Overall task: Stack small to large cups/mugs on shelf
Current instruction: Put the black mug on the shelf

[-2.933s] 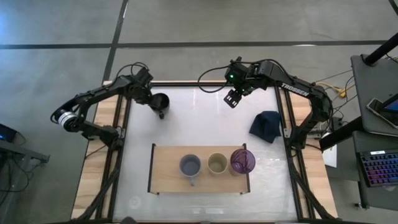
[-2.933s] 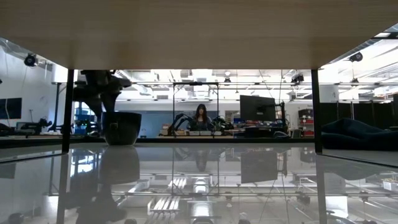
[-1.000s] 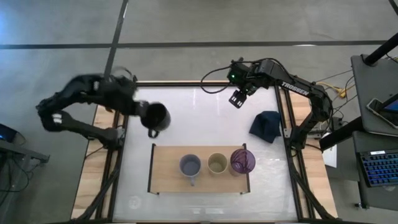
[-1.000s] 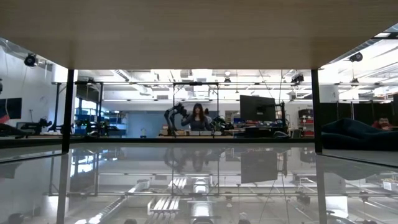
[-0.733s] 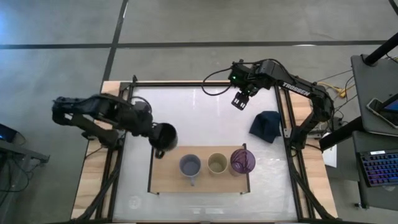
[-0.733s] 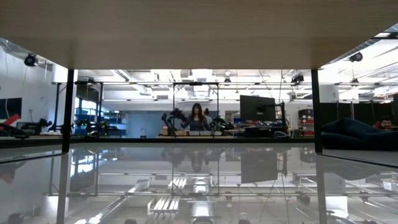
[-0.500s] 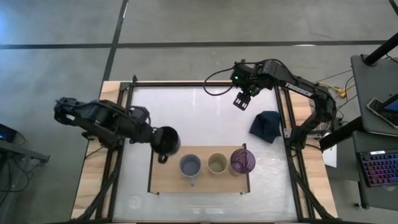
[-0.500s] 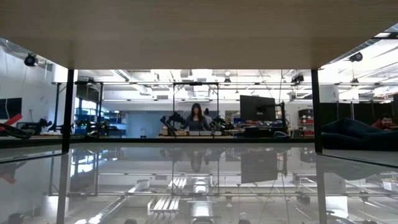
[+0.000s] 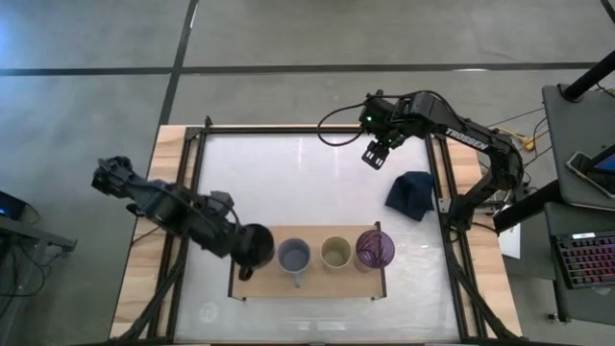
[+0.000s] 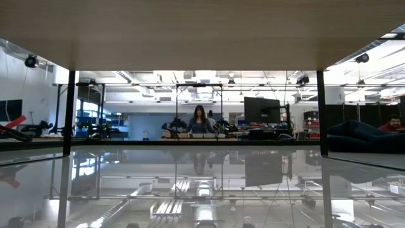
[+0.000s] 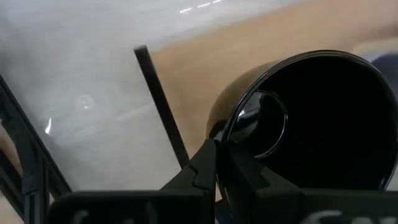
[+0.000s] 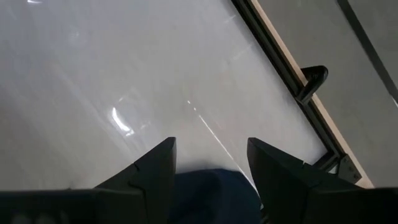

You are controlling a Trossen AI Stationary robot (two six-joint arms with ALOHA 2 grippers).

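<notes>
My left gripper [image 9: 240, 241] is shut on the black mug [image 9: 256, 246] at the left end of the light-wood shelf [image 9: 317, 285]. The mug's handle [image 9: 246, 274] points to the table's near edge. On the shelf, right of it, stand a grey-lavender mug [image 9: 294, 256], a cream cup [image 9: 335, 252] and a purple cup [image 9: 375, 249] in a row. My right gripper [image 9: 376, 154] hangs open over the table's far right part, touching nothing. The low view shows none of the cups. My left gripper pinches the black mug's wall at the rim [image 11: 227, 134], one finger [image 11: 252, 186] inside the mug and one [image 11: 202, 168] outside. The fingers slant down from the table's left. The mug stays upright, mouth up; whether its bottom rests on the shelf I cannot tell.
A dark blue cloth [image 9: 411, 192] lies near the table's right edge, behind the shelf. Thin black brackets [image 11: 159, 106] close the shelf's short ends. The white tabletop [image 9: 307, 183] spreads behind the shelf.
My left gripper has carried the black mug from the table's far left part toward the near edge and to the right, to the shelf's left end beside the grey-lavender mug, rising. The mug has stayed upright in the hold.
</notes>
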